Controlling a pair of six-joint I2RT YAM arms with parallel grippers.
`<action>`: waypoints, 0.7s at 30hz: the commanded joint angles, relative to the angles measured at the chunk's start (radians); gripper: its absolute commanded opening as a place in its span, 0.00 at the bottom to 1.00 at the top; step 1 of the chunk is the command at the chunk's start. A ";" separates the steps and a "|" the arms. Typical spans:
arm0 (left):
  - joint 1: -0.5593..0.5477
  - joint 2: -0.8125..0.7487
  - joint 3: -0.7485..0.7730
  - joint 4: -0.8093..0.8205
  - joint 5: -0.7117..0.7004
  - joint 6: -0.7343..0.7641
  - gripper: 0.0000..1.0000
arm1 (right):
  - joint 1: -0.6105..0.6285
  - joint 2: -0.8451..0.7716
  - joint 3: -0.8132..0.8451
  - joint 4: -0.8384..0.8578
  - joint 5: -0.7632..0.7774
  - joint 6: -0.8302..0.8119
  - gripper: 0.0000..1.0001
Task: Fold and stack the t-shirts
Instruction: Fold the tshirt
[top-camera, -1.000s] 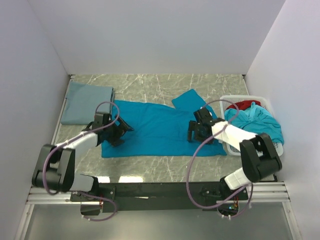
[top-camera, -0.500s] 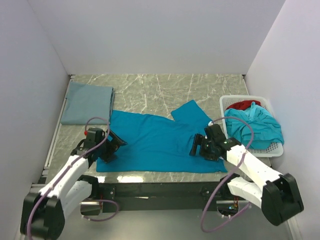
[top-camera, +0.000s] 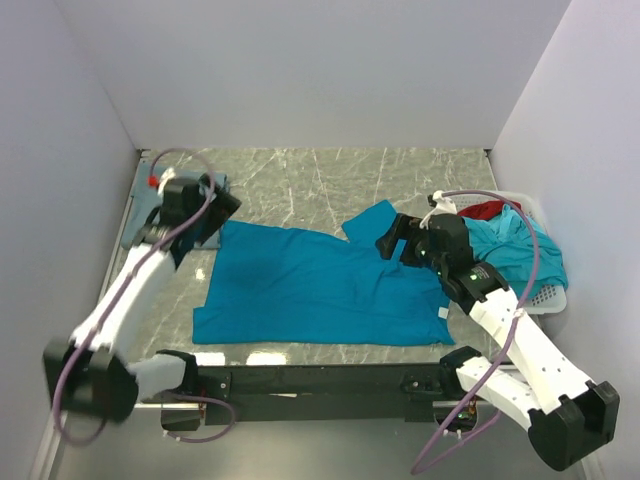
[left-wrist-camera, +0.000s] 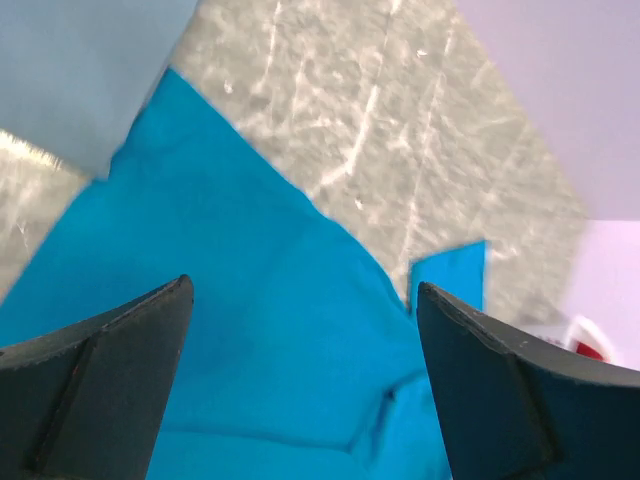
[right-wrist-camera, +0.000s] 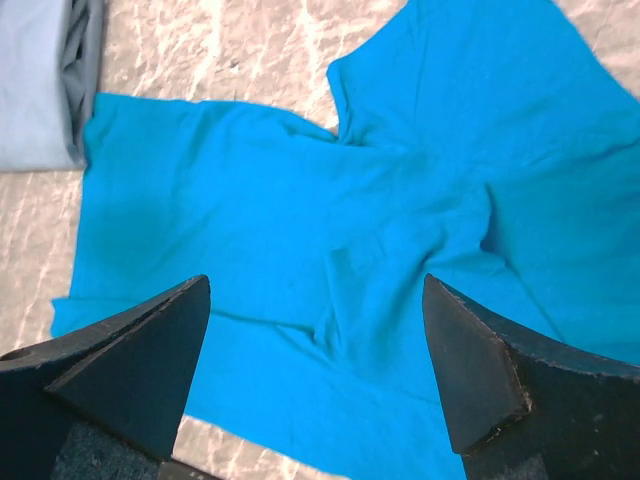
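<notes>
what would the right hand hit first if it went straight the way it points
Probably the spread teal t-shirt: the open right hand points down at its middle, nothing in between in the wrist view; its height is unclear.

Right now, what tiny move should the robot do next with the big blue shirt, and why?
Probably lower both arms and pinch the shirt's far edge, ready to fold it. The teal t-shirt lies spread flat and unfolded on the marble table. The left end effector and right end effector both hang open above its far side, holding nothing.
</notes>
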 joint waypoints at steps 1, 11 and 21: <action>0.000 0.183 0.160 -0.033 -0.043 0.114 1.00 | 0.004 0.019 0.035 0.048 0.043 -0.040 0.93; -0.007 0.732 0.564 -0.271 -0.074 0.180 0.91 | 0.002 0.088 0.025 0.010 0.055 -0.060 0.93; -0.011 0.911 0.631 -0.305 -0.112 0.123 0.74 | 0.004 0.135 0.023 0.007 0.043 -0.077 0.93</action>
